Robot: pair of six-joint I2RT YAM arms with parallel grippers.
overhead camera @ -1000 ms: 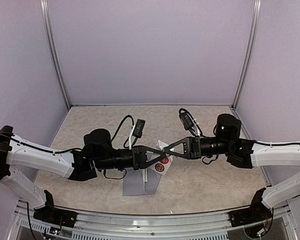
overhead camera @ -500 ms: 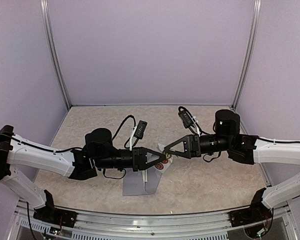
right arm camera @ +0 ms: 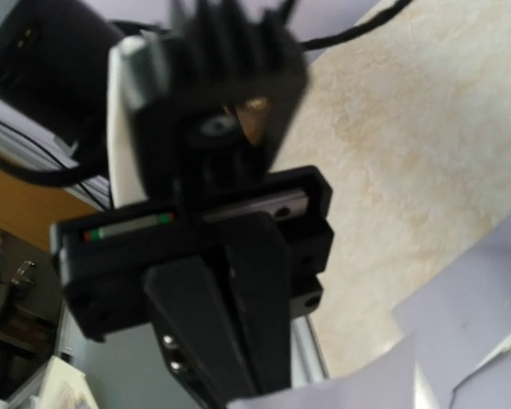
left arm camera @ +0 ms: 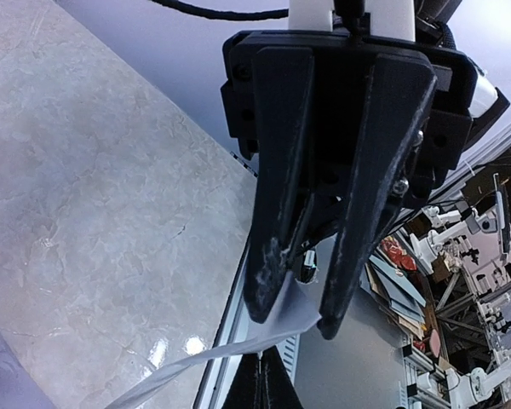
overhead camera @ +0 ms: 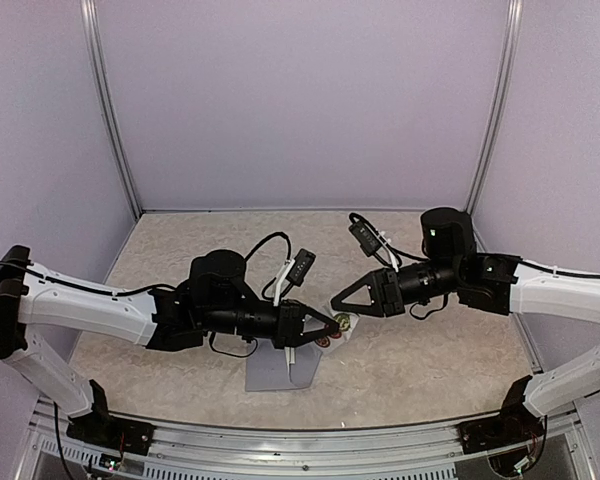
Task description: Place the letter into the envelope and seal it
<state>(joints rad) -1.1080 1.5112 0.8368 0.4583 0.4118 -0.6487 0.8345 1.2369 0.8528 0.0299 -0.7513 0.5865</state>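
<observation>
The flat grey-blue paper envelope (overhead camera: 275, 375) lies on the marbled tabletop (overhead camera: 430, 350), partly hidden under the left gripper (overhead camera: 325, 327). Its near edge runs left-right, but its flap direction cannot be told. The left gripper is clenched on a white sticker strip (left arm camera: 285, 317). Whether the right gripper (overhead camera: 337, 307) grips anything cannot be told.

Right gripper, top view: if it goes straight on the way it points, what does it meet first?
Probably the sticker strip pinched by the left gripper, just ahead; depth is unclear.

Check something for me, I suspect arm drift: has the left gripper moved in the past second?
Yes. The left gripper has shifted right, judged against the still envelope.
</observation>
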